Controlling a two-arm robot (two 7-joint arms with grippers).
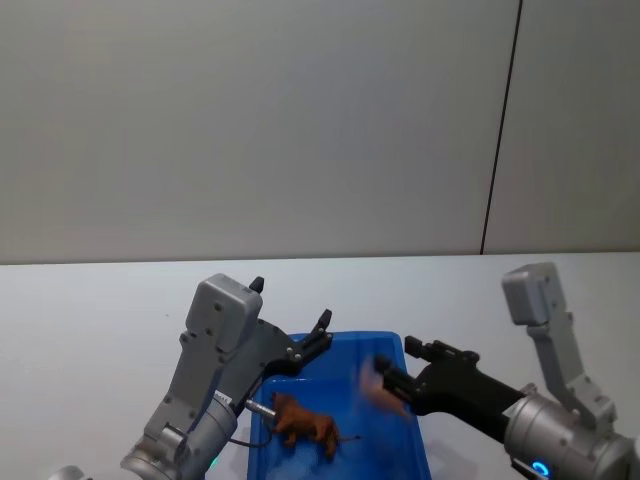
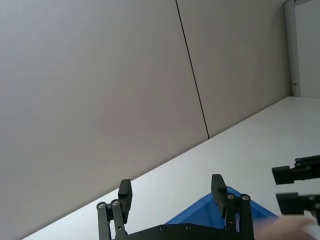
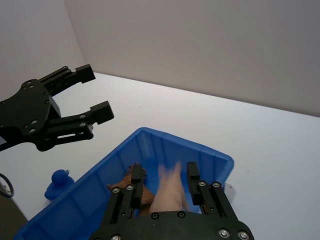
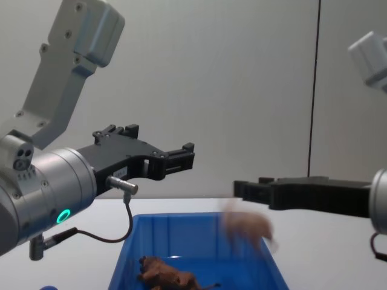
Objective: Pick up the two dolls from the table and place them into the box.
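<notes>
Black right pincer (image 1: 396,362) hangs fingers apart over the box's (image 1: 352,336) right half, pink pig (image 1: 384,390) a blur just under its tips, apparently dropping inside; brown lion (image 1: 305,425) lies lengthwise on the box floor; left pincer (image 1: 292,304), also spread, above the box's left rim.

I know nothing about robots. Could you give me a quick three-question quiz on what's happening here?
1. True or false: the brown lion lies inside the blue box.
2. Which gripper is the blurred pink pig nearest? A) left gripper B) right gripper
3. Fill in: the left gripper's fingers are ___ (open or shut).
Key: 1 true; 2 B; 3 open.
</notes>
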